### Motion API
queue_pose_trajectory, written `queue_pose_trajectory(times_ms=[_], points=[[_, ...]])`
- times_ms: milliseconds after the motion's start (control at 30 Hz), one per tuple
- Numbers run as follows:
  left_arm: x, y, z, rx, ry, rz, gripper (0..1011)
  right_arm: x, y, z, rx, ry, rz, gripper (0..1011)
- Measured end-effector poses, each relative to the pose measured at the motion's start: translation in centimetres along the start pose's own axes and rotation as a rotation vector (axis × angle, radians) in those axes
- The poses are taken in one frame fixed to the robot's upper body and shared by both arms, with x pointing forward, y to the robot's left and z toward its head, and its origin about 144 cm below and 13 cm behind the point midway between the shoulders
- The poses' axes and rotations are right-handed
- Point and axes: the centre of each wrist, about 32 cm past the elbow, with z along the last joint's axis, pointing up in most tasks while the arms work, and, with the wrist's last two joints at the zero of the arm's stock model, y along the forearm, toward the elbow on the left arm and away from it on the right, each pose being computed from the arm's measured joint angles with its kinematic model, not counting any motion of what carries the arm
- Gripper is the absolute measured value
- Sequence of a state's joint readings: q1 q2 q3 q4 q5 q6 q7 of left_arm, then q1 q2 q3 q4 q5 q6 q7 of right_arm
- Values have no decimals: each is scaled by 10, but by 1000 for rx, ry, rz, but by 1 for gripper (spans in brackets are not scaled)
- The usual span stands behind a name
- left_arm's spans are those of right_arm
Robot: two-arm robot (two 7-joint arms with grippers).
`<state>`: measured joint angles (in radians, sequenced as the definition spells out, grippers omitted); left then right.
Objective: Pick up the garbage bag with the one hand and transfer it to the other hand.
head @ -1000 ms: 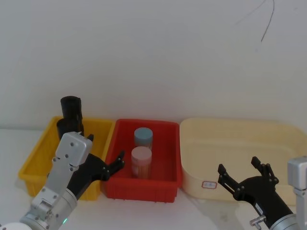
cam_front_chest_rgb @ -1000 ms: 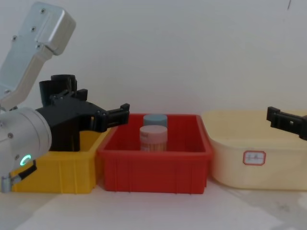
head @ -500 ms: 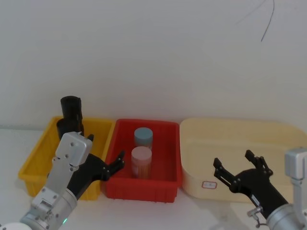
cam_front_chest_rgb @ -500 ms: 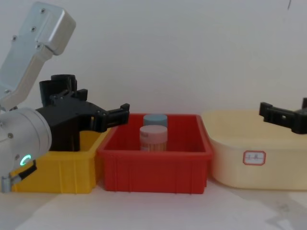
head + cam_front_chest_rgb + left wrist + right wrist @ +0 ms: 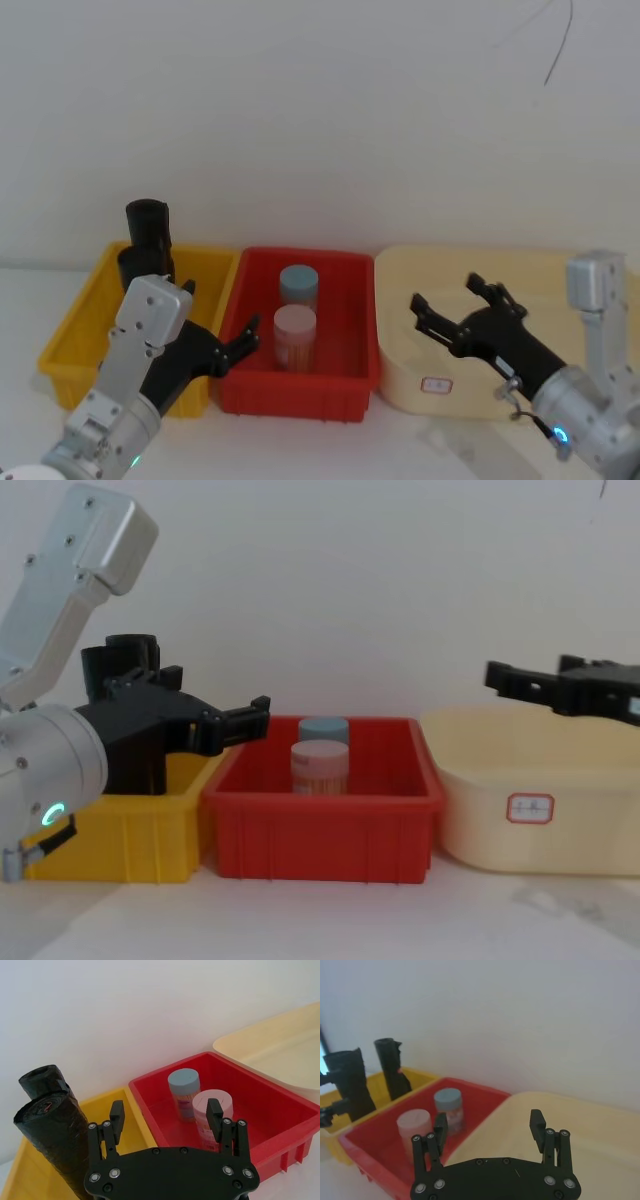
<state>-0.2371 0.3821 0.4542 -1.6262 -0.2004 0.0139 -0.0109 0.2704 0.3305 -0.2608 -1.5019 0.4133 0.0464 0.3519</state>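
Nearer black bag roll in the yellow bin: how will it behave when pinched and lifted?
The nearer roll looks crinkled and soft-skinned, so it probably gives slightly under a pinch. It stands tall and tilted in the yellow bin, so a sideways push likely tips it. Its film surface may be slippery.

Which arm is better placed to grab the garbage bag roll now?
Left: the left tool, open, is beside the garbage bag in the yellow bin; the right tool, open, hangs over the cream tub.
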Motion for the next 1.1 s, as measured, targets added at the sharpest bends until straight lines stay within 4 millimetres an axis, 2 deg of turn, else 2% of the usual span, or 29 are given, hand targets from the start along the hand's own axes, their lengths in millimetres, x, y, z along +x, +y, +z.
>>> queue_pose_trajectory(times_ms=[267, 500, 800, 1100], points=[[0, 0, 0, 0, 0, 0, 1001, 19, 37, 8, 0, 35, 101, 1001], [2, -2, 7, -13, -17, 7, 1001, 28, 57, 18, -1, 55, 160, 1001], [8, -7, 45, -43, -76, 40, 1001, 31, 70, 26, -20, 70, 226, 1001], [10, -8, 101, -24, -117, 107, 1001, 27, 77, 30, -49, 73, 277, 1001]])
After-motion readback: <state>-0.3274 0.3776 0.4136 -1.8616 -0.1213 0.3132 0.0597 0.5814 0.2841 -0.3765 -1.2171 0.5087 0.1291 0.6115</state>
